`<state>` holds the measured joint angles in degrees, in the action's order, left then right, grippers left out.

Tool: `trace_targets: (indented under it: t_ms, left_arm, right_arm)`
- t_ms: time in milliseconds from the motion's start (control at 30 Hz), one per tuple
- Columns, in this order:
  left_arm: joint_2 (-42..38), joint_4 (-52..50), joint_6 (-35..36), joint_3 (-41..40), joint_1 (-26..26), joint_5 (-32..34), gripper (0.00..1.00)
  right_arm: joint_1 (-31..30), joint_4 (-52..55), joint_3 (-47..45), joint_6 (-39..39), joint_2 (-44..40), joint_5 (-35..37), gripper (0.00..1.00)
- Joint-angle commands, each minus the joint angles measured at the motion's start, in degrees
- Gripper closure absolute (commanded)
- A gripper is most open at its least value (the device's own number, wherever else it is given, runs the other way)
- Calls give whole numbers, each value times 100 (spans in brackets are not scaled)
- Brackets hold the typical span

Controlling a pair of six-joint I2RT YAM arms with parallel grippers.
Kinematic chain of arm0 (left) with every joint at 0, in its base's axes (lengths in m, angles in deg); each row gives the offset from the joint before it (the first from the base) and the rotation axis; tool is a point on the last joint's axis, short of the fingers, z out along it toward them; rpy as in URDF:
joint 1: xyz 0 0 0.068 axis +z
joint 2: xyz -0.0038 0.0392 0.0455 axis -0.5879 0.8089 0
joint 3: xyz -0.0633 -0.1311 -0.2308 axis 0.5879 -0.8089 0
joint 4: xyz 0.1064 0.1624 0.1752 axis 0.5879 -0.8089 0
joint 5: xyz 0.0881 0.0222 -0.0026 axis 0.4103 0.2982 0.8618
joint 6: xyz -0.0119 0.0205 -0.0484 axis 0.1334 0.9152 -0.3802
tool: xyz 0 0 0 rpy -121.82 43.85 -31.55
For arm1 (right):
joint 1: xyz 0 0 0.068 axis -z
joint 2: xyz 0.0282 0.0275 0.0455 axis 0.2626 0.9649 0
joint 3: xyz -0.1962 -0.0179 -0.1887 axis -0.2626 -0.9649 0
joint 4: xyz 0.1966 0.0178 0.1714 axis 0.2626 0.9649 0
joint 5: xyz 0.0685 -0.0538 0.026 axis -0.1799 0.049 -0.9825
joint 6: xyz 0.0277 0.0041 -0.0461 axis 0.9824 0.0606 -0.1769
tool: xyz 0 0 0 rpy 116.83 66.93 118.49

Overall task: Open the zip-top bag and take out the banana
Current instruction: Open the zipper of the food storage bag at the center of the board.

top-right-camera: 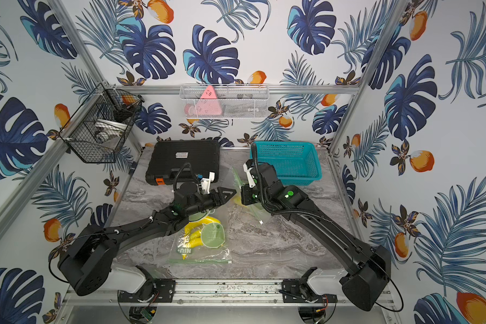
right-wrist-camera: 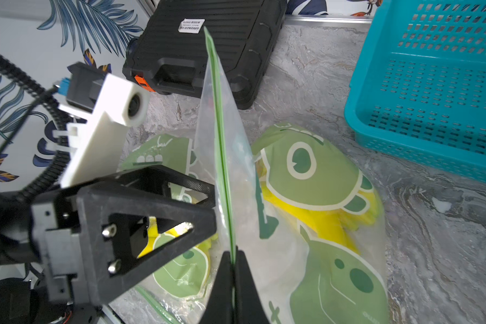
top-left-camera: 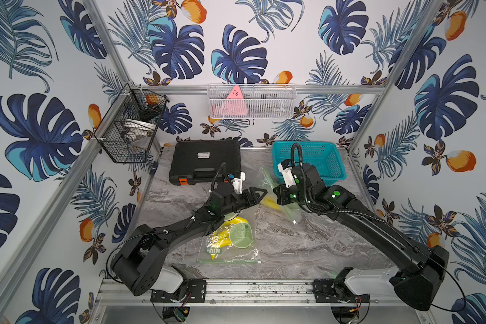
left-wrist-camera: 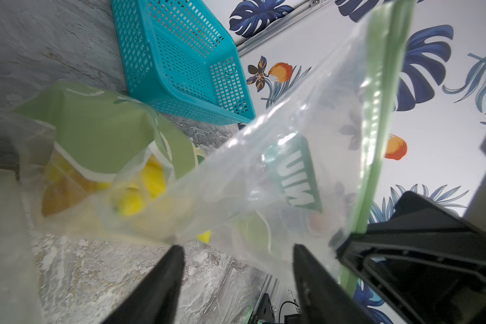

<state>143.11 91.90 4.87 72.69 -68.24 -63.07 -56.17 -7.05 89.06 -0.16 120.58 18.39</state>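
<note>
A clear zip-top bag (right-wrist-camera: 236, 157) with green print is lifted at mid-table, its green zip strip (right-wrist-camera: 219, 134) standing on edge. My right gripper (right-wrist-camera: 232, 259) is shut on that strip. The banana (right-wrist-camera: 320, 221) shows yellow through the bag's lower part, which rests on the table. My left gripper (left-wrist-camera: 236, 252) is open right beside the raised panel (left-wrist-camera: 264, 182), with nothing pinched between its fingers (right-wrist-camera: 163, 224). In both top views the two grippers (top-left-camera: 260, 193) (top-right-camera: 233, 193) meet over the bag (top-left-camera: 281, 202).
A second zip-top bag (top-left-camera: 230, 244) with yellow bananas lies flat near the front, under my left arm. A teal basket (top-left-camera: 320, 157) stands at the back right and a black case (top-left-camera: 205, 162) at the back left. Wire baskets (top-left-camera: 129, 131) hang on the walls.
</note>
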Motion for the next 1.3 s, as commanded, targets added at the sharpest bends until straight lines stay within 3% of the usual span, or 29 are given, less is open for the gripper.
trace_targets:
  t_ms: [0,167,533,733,800,1133,1267]
  left_arm:
    - [1,178,17,-80,-2,176,26]
    - [190,334,-185,-116,2,192,18]
    - [1070,2447,-958,-203,3,339,20]
    - [1566,3025,-996,170,-6,-65,24]
    - [1776,3400,-1158,244,-15,-214,31]
    - [2134,3598,-1231,284,-32,-360,98]
    - [2143,3612,-1238,304,-28,-406,100]
  right_arm:
    - [3,-147,64,117,54,-339,100]
    - [52,-382,72,264,11,-525,100]
    - [52,-687,-48,671,-199,-1093,100]
    - [63,-822,-281,782,-331,-1078,100]
    - [56,-870,-355,825,-334,-1050,100]
    - [104,-1066,-533,924,-385,-1098,100]
    - [175,-1113,-603,972,-411,-1176,100]
